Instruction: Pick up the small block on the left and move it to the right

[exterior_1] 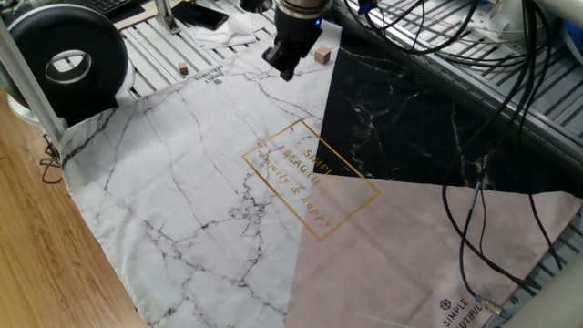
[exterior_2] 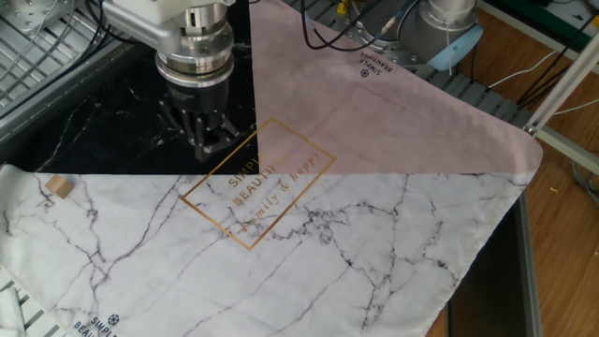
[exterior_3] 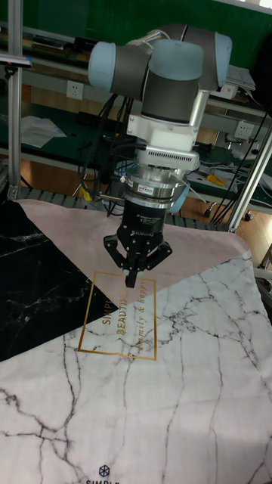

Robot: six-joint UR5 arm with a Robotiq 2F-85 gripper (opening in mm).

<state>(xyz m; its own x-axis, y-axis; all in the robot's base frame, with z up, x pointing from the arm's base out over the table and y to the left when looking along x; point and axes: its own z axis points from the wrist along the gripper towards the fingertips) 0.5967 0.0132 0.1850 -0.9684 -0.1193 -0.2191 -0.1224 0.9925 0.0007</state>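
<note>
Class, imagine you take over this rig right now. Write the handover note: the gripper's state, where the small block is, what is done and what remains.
Gripper: raised above the cloth, fingers closed together, nothing visible between them.
Small block: lying on the white marbled part of the cloth near its edge, well apart from the gripper. In one fixed view it sits just beside the arm, untouched.
Done: nothing yet; the block has not been picked up.
Left: open the fingers, go down over the block, grasp it, lift it and carry it to the right side.
</note>
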